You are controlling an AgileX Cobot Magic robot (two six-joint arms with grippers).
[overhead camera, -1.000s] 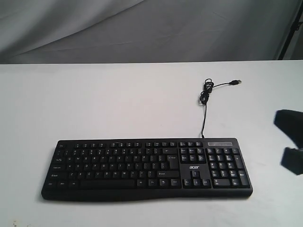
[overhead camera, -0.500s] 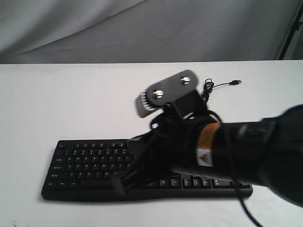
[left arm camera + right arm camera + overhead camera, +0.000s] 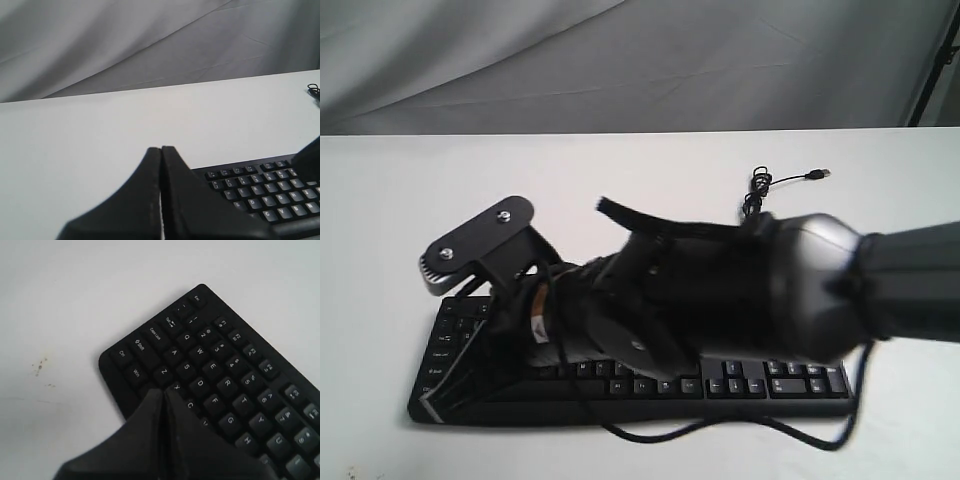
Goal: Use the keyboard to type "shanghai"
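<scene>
The black keyboard point(image 3: 790, 384) lies on the white table, mostly hidden in the exterior view by my right arm stretched across it. My right gripper point(image 3: 428, 405) is shut and empty, its tip low over the keyboard's front left corner. In the right wrist view the right gripper point(image 3: 164, 391) points at the bottom rows of the keyboard point(image 3: 210, 355), close to the X key. My left gripper point(image 3: 161, 149) is shut with nothing in it, held well short of the keyboard's point(image 3: 260, 187) left end. It does not show in the exterior view.
The thin black USB cable point(image 3: 752, 195) lies coiled behind the keyboard, its plug point(image 3: 817, 174) pointing right. A grey cloth backdrop point(image 3: 620, 60) hangs behind the table. A dark stand edge point(image 3: 932, 60) is at the far right.
My right arm swept in from the right edge of the exterior view, across the keyboard, to its left end. The keyboard has not shifted.
</scene>
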